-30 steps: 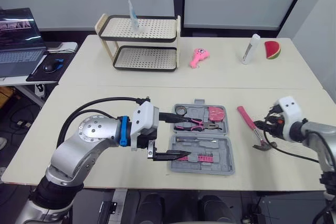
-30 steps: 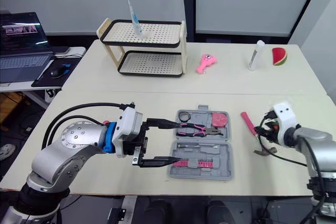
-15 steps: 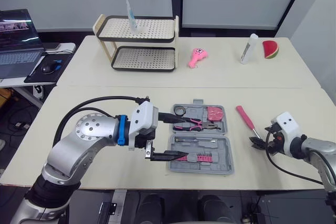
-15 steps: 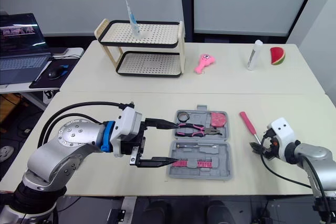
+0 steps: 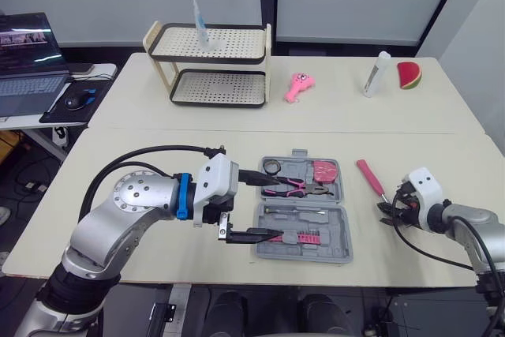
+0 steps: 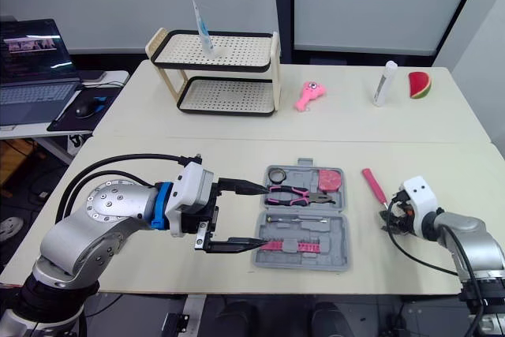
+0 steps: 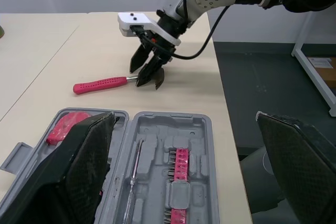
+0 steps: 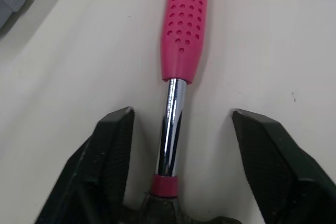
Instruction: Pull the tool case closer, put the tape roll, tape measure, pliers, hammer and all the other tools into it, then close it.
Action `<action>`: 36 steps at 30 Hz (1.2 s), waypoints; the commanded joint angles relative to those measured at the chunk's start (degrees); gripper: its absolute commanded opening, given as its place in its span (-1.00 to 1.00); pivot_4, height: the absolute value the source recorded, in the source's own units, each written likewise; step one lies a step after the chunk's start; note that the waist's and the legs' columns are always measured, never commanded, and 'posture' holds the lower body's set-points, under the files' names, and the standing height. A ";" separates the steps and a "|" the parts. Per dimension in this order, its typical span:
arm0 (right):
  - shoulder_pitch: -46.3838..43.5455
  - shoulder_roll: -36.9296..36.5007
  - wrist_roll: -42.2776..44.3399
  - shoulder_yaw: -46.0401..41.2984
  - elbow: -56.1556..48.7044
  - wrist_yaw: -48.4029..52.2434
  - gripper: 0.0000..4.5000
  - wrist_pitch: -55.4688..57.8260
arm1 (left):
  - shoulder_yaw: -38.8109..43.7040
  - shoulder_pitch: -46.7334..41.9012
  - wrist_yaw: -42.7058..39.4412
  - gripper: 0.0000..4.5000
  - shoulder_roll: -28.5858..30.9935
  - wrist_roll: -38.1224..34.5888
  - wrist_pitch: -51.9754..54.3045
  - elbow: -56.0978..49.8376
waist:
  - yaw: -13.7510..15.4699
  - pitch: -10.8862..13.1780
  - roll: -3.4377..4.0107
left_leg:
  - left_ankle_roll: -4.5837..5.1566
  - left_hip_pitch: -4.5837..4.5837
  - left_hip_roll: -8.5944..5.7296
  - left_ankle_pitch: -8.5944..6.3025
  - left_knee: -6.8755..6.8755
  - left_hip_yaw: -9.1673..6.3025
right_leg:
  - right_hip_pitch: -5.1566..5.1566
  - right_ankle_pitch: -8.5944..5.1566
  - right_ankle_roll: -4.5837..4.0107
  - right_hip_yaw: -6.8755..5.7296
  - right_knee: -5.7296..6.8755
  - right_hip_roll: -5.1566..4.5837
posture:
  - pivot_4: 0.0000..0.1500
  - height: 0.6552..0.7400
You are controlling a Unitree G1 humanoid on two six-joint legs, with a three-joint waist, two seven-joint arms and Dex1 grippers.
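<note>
By the desk's right edge, the right gripper, spread wide, straddles the hammer shaft; the left gripper gapes wide at the tool case.

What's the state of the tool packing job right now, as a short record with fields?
case: grey plastic tool case, open, flat on the table
inside: pink-handled pliers, black tape roll, pink tape measure, pink bit rack
outside: pink-handled steel hammer, on the table right of the case
right pincer: open, straddling the hammer's shaft near the head
left pincer: open, at the case's left edge
</note>
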 commanded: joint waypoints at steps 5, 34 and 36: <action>0.20 0.37 -0.59 -0.09 2.54 -0.40 -0.31 -3.63 | 1.41 0.53 -0.47 1.00 0.95 0.35 -1.46 -0.54 | 0.01 0.00 -0.01 | 0.00 0.01 0.00 0.00 0.00 0.00 | 0.02 0.00 0.00 -0.01 0.00 0.00 | 1.00 1.00; -1.04 -18.07 1.39 4.04 -22.92 15.45 -0.90 -0.64 | 14.19 14.82 -7.14 1.00 11.26 3.70 -10.90 4.96 | -0.10 0.18 0.31 | 0.01 -0.02 0.08 0.00 -0.08 0.10 | -0.20 0.00 0.00 -0.01 0.05 -0.05 | 1.00 1.00; -2.52 -22.73 0.42 7.70 -27.17 19.59 -0.90 -0.86 | 14.93 17.15 -8.81 1.00 12.71 4.84 -12.79 5.41 | -0.09 0.19 0.31 | 0.01 -0.03 0.13 -0.01 -0.09 0.03 | -0.19 0.00 0.00 -0.02 0.02 -0.07 | 1.00 1.00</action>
